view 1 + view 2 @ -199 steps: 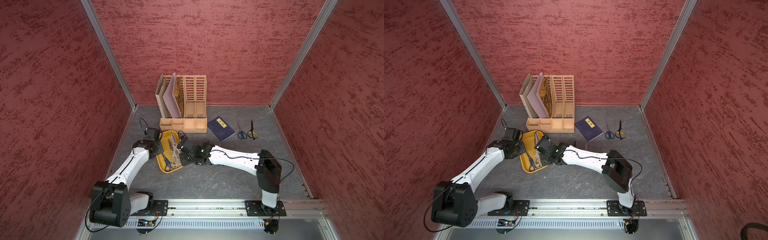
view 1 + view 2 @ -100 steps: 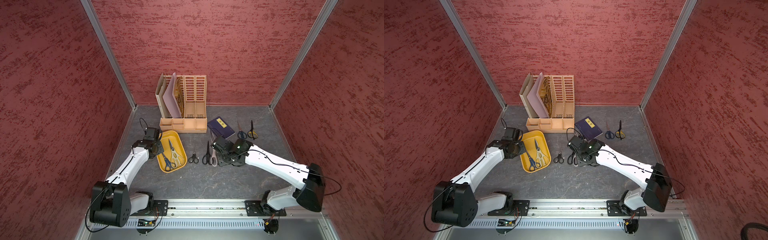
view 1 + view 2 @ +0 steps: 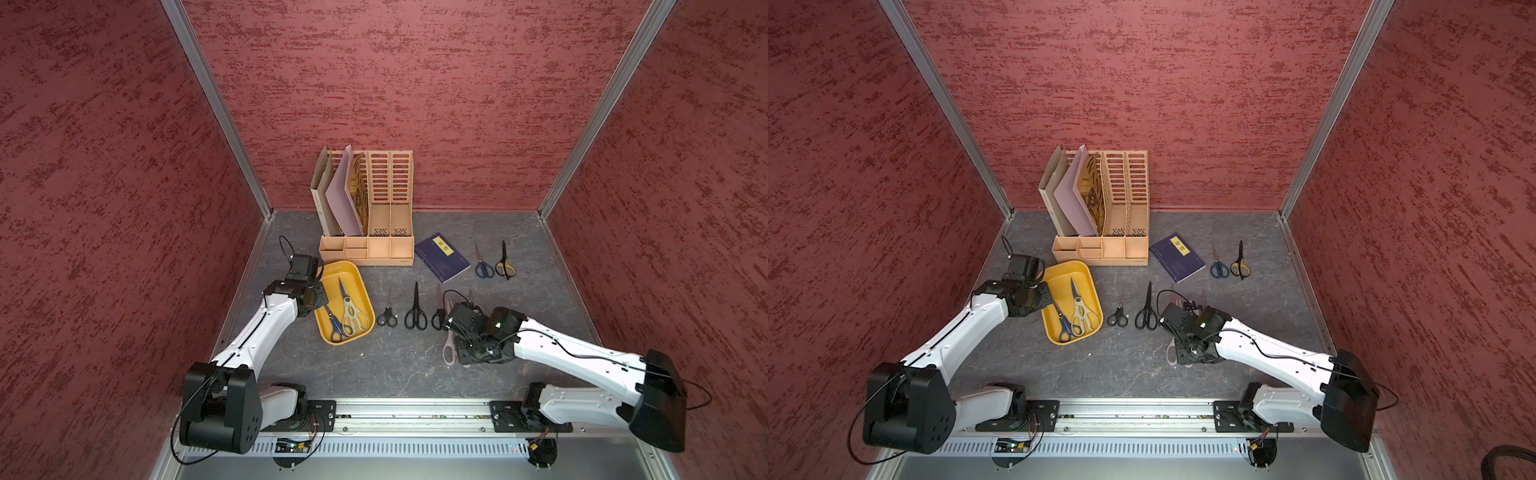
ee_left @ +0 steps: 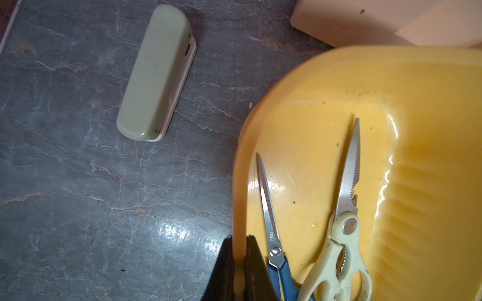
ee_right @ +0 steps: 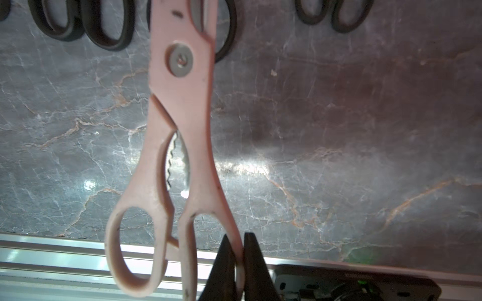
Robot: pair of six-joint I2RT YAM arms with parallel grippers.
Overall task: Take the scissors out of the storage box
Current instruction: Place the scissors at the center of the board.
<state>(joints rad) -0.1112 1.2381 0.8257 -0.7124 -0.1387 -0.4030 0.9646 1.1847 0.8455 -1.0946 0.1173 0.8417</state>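
Nearest of all, a shiny metal rail (image 3: 415,411) is seen along the front edge, and both arms are fixed to it. Past the rail, a wide bare strip of the grey, stone-look table (image 3: 374,374) is left free for moving. On the right side, the right claw (image 5: 236,239) is squeezed shut on one handle loop of the pink scissors (image 5: 180,104). These are thick plastic ones with a round metal screw and small teeth between the handles. Whether they touch the table cannot be told. Just beyond them, three black scissors are laid in a row with gaps between: a small pair (image 3: 387,316), a long pair (image 3: 415,311) and a third pair (image 3: 437,318) next to the claw. On the left side, the thin rim of the storage box (image 3: 355,278) is pinched by the closed left claw (image 4: 238,241). The box is smooth, yellow and round-cornered, with low walls. Two pairs are kept inside it: blue-handled scissors (image 4: 271,234), with "deli" printed on the blade, and cream kitchen scissors (image 4: 344,226) with a toothed blade. A pale green case (image 4: 156,73) is seen lying on the table beside the box. Farther back, a dark blue book (image 3: 442,257) with a yellow label is laid flat; its writing is too small to read. Right of it, blue scissors (image 3: 482,264) and yellow-black scissors (image 3: 504,264) are set side by side. Last, a tan slotted file holder (image 3: 382,208) is stood against the rough red wall (image 3: 415,83).
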